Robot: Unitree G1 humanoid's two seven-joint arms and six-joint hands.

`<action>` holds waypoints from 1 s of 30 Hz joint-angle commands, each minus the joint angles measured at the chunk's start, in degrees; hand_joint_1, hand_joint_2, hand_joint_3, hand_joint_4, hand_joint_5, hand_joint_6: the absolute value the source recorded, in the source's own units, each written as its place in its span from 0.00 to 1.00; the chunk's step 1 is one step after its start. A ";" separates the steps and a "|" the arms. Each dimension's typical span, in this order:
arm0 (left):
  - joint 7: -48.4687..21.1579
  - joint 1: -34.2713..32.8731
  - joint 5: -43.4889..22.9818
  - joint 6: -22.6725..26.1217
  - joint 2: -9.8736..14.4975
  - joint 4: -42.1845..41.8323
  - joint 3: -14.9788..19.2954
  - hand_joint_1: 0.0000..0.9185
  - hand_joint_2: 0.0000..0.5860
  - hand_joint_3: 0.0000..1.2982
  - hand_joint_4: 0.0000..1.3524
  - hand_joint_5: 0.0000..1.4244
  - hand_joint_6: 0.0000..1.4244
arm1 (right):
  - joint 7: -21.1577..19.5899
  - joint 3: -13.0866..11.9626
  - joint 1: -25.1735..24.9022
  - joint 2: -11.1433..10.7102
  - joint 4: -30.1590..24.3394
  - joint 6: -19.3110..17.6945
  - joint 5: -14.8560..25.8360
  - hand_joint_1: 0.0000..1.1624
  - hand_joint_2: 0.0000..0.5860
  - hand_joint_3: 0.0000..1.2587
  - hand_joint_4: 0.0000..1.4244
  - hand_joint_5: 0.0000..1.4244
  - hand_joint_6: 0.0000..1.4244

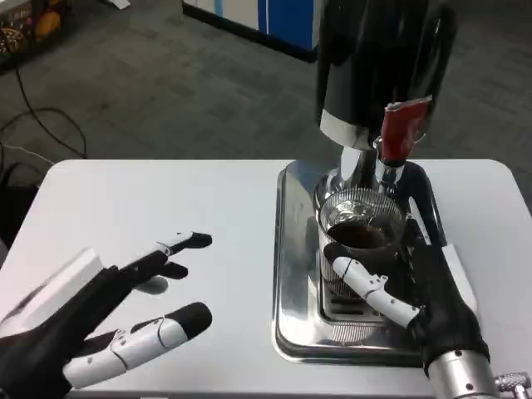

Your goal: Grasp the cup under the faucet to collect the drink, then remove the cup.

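The cup (pixel 359 241), clear and showing dark drink inside, stands on the steel drip tray (pixel 293 274) right beneath the faucet (pixel 387 170), whose red handle (pixel 404 129) juts out from the black dispenser (pixel 378 58) above. The right hand (pixel 407 283) is wrapped around the cup, white and black fingers (pixel 370 287) curling across its front while the dark palm presses in from the right side, but that is not yet a firm hold on it. The tray sits on the right part of the white desk (pixel 166 199). Over on the near left, well apart from the cup, the left hand (pixel 108 320) hovers well above the desk with its fingers spread and nothing in them. Beyond the desk there is grey carpet floor (pixel 166 83), black cables (pixel 41 116) trailing at far left, and a blue and white cabinet (pixel 266 21) at the back.
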 commanded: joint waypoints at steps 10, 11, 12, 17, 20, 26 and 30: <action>-0.68 -0.49 -0.70 1.27 1.55 1.10 -0.45 0.00 0.17 0.13 0.05 0.14 0.19 | -4.81 0.43 -0.42 2.15 2.78 -3.33 -1.91 0.57 0.34 0.00 0.00 0.06 0.00; -0.72 -0.40 -0.72 1.35 1.56 1.16 -0.44 0.00 0.17 0.13 0.05 0.14 0.19 | -5.02 0.46 -0.45 2.33 2.93 -3.38 -2.10 0.57 0.34 0.00 0.00 0.06 0.00; -0.79 -0.30 -0.71 1.41 1.61 1.21 -0.44 0.00 0.17 0.13 0.05 0.14 0.19 | -5.20 0.52 -0.47 2.51 3.09 -3.46 -2.24 0.57 0.33 0.00 0.00 0.07 0.00; -1.22 0.15 -0.68 1.54 1.77 1.61 -0.50 0.00 0.17 0.13 0.05 0.14 0.19 | -5.89 0.87 -0.54 3.21 3.93 -4.47 -2.39 0.58 0.33 0.00 0.00 0.09 0.02; -1.56 0.26 -0.64 1.64 1.88 1.75 -0.55 0.00 0.16 0.13 0.05 0.14 0.19 | -6.04 0.98 -0.68 3.45 4.50 -5.12 -2.17 0.58 0.33 0.00 0.00 0.09 0.03; -1.99 0.34 -0.72 2.10 2.06 1.85 -0.51 0.00 0.17 0.13 0.05 0.14 0.18 | -6.93 1.19 -0.81 3.81 5.28 -5.35 -2.51 0.58 0.33 0.00 0.01 0.11 0.05; -2.13 0.27 -0.69 2.28 2.14 1.96 -0.60 0.00 0.17 0.13 0.05 0.14 0.18 | -7.56 1.78 -0.95 4.14 5.83 -5.07 -3.02 0.59 0.33 0.00 0.02 0.13 0.07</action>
